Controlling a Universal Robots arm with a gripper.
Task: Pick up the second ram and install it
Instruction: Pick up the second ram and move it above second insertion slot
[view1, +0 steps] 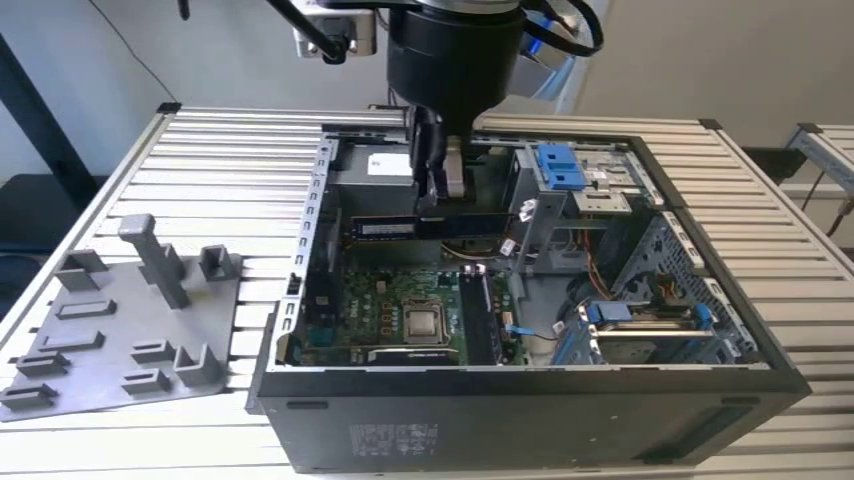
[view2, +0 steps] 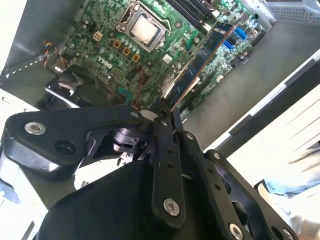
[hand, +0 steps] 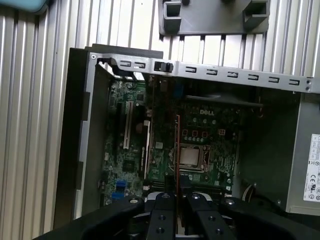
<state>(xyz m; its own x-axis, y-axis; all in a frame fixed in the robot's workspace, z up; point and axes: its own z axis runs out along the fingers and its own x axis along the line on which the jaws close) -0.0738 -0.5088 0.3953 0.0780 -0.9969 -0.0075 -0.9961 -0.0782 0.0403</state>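
Exterior view, hand (view1: 441, 208) clamped on second ram (view1: 390, 228), long axis level, left-to-right, above motherboard (view1: 384, 312).

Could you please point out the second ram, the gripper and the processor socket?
second ram (view1: 398, 228), exterior view, labelled face.
gripper (view1: 443, 205), exterior view, between its fingertips.
processor socket (view1: 424, 322), exterior view, metal centre.

The arm (view1: 451, 50) ends in a thick, glossy black cylinder. Black cables (view1: 577, 28) loop beside it, near a small blue piece (view1: 539, 28), and a white-and-grey box (view1: 334, 35) is fixed on its side. The gripper (view1: 442, 205) is built from flat black metal links (view2: 165, 165). In the second wrist view, these carry round silver screws (view2: 171, 206) and small holes.
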